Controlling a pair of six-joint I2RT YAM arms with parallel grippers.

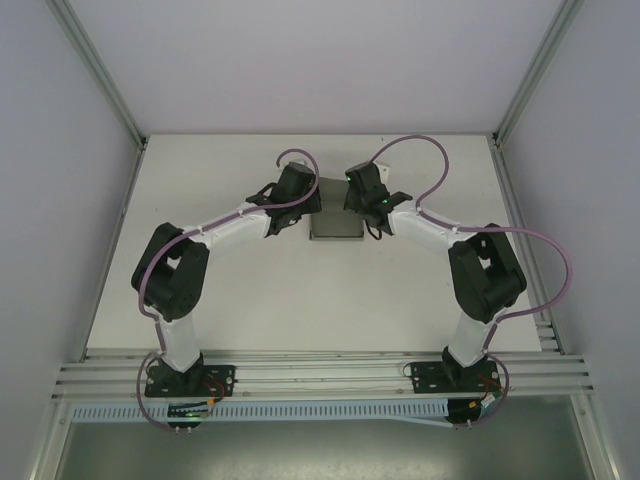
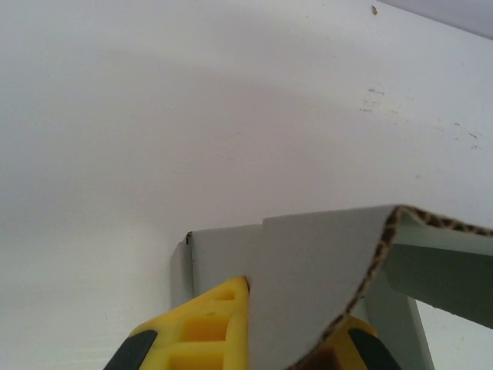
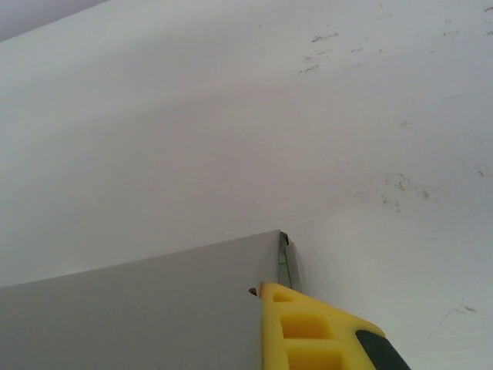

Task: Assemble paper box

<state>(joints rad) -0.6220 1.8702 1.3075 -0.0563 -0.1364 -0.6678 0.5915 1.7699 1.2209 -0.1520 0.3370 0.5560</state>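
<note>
The paper box point(image 1: 335, 228) is grey cardboard, partly folded, at the middle back of the white table point(image 1: 250, 300). My two grippers meet over it, the left gripper point(image 1: 305, 200) on its left side and the right gripper point(image 1: 358, 200) on its right. In the left wrist view a curved flap of the paper box point(image 2: 323, 270) runs between the yellow fingers point(image 2: 208, 324), and the left gripper point(image 2: 296, 316) is shut on it. In the right wrist view one yellow finger point(image 3: 308, 331) presses against a wall of the paper box point(image 3: 154, 308). The other finger of the right gripper point(image 3: 254, 308) is hidden behind the card.
Grey enclosure walls point(image 1: 60, 200) stand left, right and behind the table. An aluminium rail point(image 1: 320, 375) runs along the near edge at the arm bases. Purple cables point(image 1: 420, 145) loop above both arms. Bare table lies in front of the box.
</note>
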